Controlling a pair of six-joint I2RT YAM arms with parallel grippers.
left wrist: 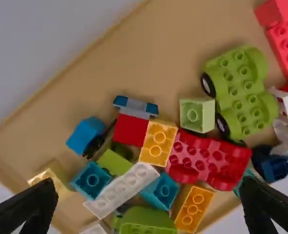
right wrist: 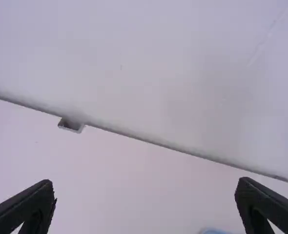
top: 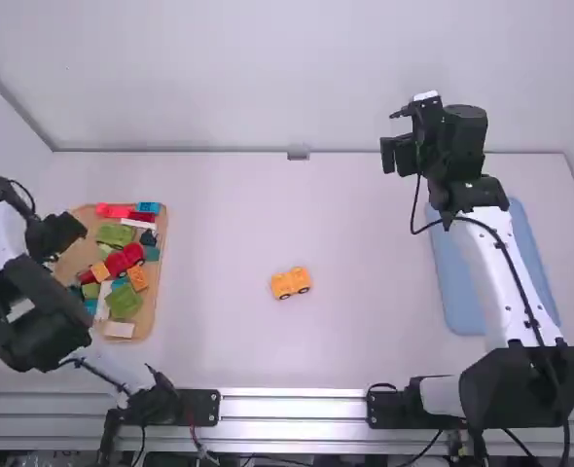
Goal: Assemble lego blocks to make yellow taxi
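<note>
Table [top: 209, 214]: white, standing before me, an arm at each side.
Right arm [top: 498, 263]: extends toward the far edge, passing over the blue mat [top: 457, 292]. Its right gripper [top: 396, 136] is high at the far side, jaws spread, nothing between them.
Left arm [top: 24, 306]: folded at the left side. Its left gripper [top: 61, 238] hangs over the left part of the tan tray [left wrist: 149, 53]; jaws spread, nothing pinched.
Task piece: orange-yellow car [top: 291, 282], upright on its dark wheels near the middle of the table, well apart from both grippers.
Tray contents, mixed: green wheeled base [left wrist: 241, 92], its studs showing; red car-shaped piece [left wrist: 207, 163]; long white block [left wrist: 122, 190]. One orange block [left wrist: 195, 209] lies close beside the red piece; a second, studded orange block [left wrist: 157, 144] sits between that piece and a smooth red block [left wrist: 130, 129]. A pale green block [left wrist: 197, 115] lies between the green base and the second orange block.
Smallest item: grey bracket [top: 298, 152] at the table's far edge.
</note>
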